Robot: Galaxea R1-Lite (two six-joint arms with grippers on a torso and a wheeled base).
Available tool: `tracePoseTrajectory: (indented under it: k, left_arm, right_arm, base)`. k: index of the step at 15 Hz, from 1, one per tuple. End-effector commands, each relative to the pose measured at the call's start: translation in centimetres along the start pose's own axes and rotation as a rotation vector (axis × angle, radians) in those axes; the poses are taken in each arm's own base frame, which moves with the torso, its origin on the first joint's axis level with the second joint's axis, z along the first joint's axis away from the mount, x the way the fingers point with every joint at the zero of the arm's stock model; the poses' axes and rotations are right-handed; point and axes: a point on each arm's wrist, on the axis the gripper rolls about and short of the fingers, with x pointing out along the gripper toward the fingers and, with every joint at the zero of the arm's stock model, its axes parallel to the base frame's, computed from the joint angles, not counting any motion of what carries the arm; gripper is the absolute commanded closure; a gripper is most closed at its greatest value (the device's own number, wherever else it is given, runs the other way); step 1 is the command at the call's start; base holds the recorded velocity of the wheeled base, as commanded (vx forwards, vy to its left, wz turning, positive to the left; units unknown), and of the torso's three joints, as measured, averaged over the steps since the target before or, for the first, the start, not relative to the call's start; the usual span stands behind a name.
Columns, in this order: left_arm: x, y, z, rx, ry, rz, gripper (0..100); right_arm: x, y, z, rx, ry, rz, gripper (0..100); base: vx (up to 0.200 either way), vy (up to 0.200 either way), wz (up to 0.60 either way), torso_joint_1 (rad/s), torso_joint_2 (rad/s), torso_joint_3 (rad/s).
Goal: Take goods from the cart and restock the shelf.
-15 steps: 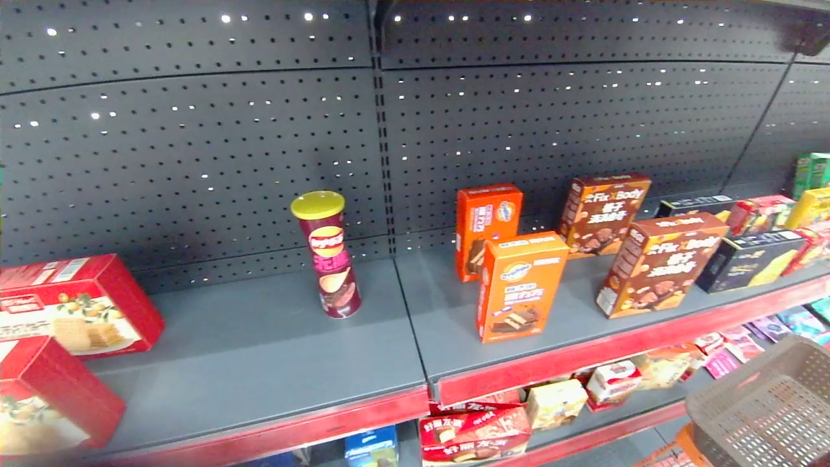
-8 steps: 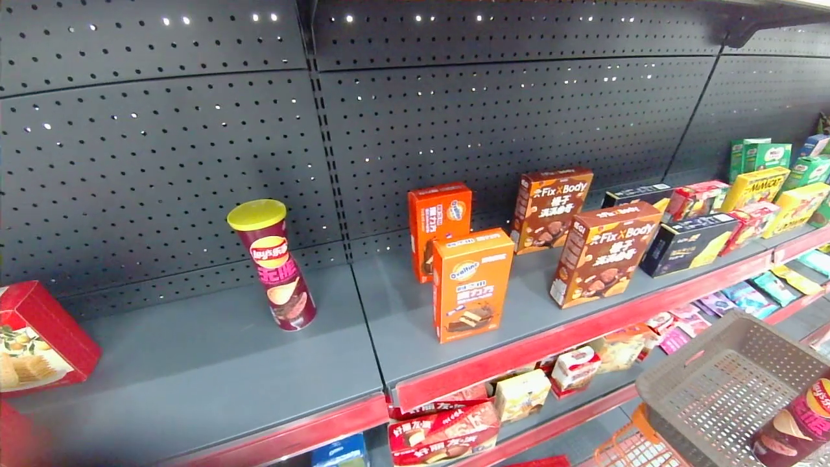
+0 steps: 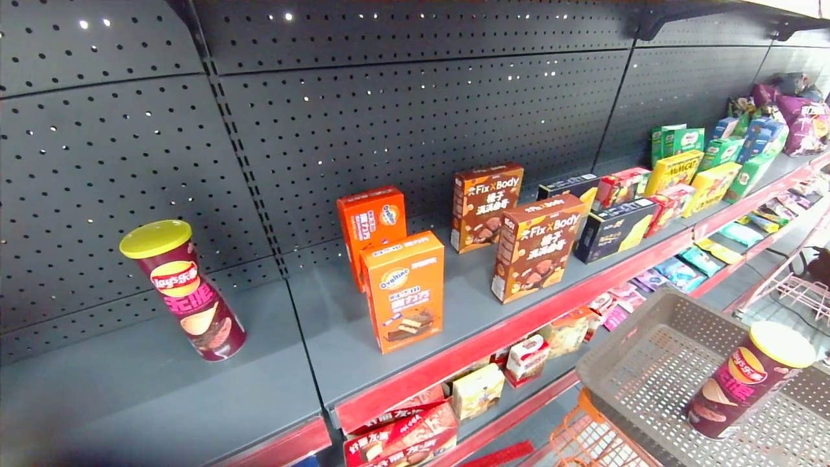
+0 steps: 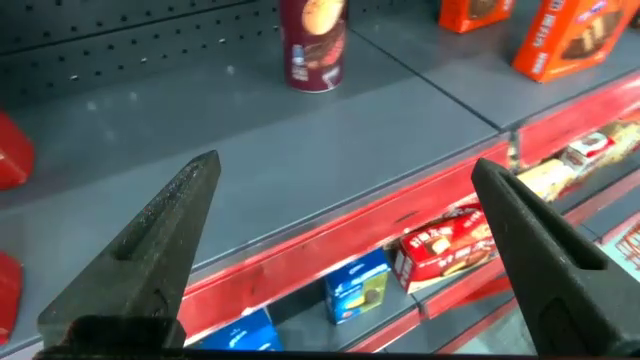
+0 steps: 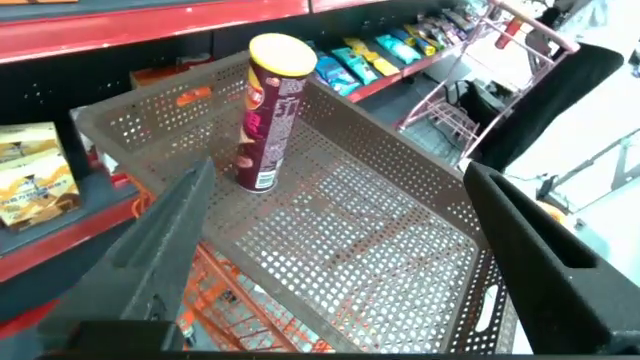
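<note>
Your left hand [image 4: 345, 170] hangs in front of the grey shelf [image 3: 162, 389], level with its red front edge. Its two fingers are spread wide with nothing between them. Your right hand [image 5: 340, 175] hangs above the grey perforated basket [image 3: 648, 324], its fingers equally spread and empty.

The shelved chips can [image 3: 183, 290], maroon with a yellow-green lid, stands upright on the shelf's left bay, near the pegboard back panel [image 3: 421, 117]. It is well apart from the boxes to its right.

The basket chips can [image 3: 749, 379], of the same kind, stands upright on the basket floor. In the right wrist view it sits close to one corner of the basket, touching neither wall. Orange wire [image 3: 583, 434] shows below the basket; this is probably the cart, though little of it is visible.

On the shelf's right bay, two orange boxes [image 3: 405, 292] stand upright, one behind the other. To their right, two brown boxes [image 3: 535, 246] stand the same way. A dark box with yellow [image 3: 613, 228] comes next, then red, yellow and green boxes further along.

The lower shelf [image 3: 557, 370] holds small red, cream and blue packs.
</note>
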Motion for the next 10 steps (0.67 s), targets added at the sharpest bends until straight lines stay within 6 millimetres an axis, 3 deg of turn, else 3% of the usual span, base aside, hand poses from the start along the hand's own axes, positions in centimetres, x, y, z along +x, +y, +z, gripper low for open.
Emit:
tracePoseTrajectory:
  k: [1,7,10]
  left_arm:
    - [0.0,0.0,0.0,0.0,0.0,0.001,0]
    - [0.0,0.0,0.0,0.0,0.0,0.001,0]
    - [0.0,0.0,0.0,-0.001,0.0,0.001,0]
  right_arm:
    - [-0.02,-0.03,0.04,-0.001,-0.002,0.002,0]
    - [-0.04,-0.04,0.09,-0.018,-0.005,0.002,0]
    - [-0.04,-0.04,0.09,-0.018,-0.005,0.002,0]
  base:
    - [0.0,0.0,0.0,0.0,0.0,0.0]
    - [0.0,0.0,0.0,0.0,0.0,0.0]
    - [-0.2,0.0,0.0,0.006,0.01,-0.002]
